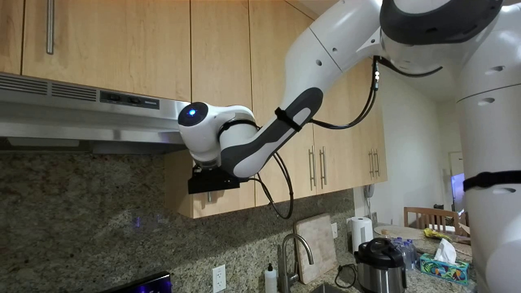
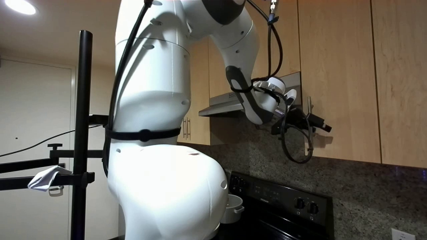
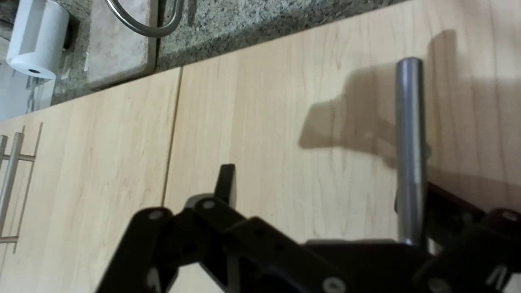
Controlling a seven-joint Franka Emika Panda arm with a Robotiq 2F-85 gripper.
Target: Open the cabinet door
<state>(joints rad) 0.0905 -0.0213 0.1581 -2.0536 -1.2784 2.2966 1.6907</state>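
Note:
The cabinet door (image 1: pixel 222 53) is tall, narrow light wood; it also shows in another exterior view (image 2: pixel 343 83) and fills much of the wrist view (image 3: pixel 285 142). It is shut, flush with the door beside it. Its silver bar handle (image 3: pixel 410 150) stands at the right in the wrist view; it also shows in an exterior view (image 2: pixel 309 105). My black gripper (image 3: pixel 317 183) is open at the handle, fingers spread wide. The left finger is well away from the bar. The right finger is at the bar and partly hidden behind it; I cannot tell if they touch.
A steel range hood (image 1: pixel 122 118) adjoins the door, close to my wrist. Tall doors with paired handles (image 1: pixel 317 167) lie along the row. Below are a faucet (image 1: pixel 285 260), a cutting board (image 1: pixel 315 248), a pressure cooker (image 1: pixel 380 264) and a stove (image 2: pixel 280 200).

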